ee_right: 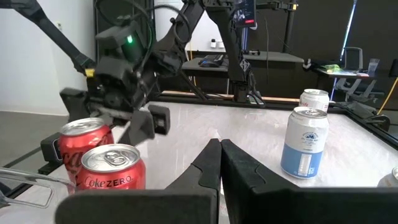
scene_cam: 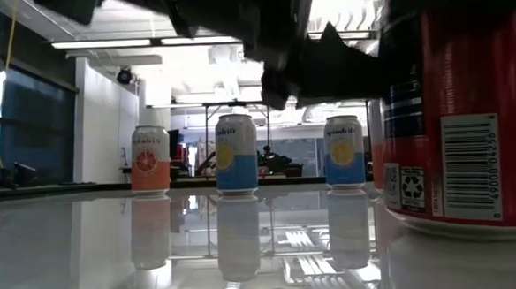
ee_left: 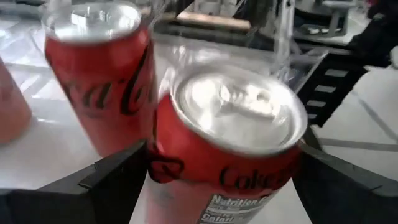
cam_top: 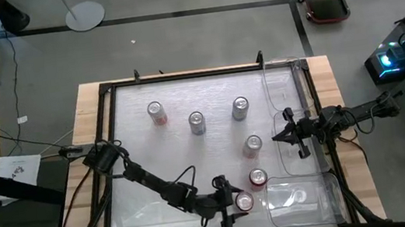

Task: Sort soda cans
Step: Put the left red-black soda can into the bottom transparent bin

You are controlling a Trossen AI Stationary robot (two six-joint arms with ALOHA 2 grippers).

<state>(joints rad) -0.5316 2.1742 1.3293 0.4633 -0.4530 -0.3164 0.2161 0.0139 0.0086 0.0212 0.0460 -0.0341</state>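
Six soda cans with silver tops stand on the glossy table. Three are toward the far side, and one is mid-right. Two red cola cans stand close together near the near edge. My left gripper reaches level from the left and is open around the nearer red can. My right gripper hovers shut over the right-hand clear bin, touching nothing; its fingers meet in the right wrist view. My left gripper straddles the red can's body just below its top rim, one finger on each side. The fingers come level from the table's left. The can stays about upright, its base at the table surface.
The second red can stands right beside the nearer one, on its far side. A clear plastic bin lies along the right edge and another at the near right corner. A dark frame rims the table.
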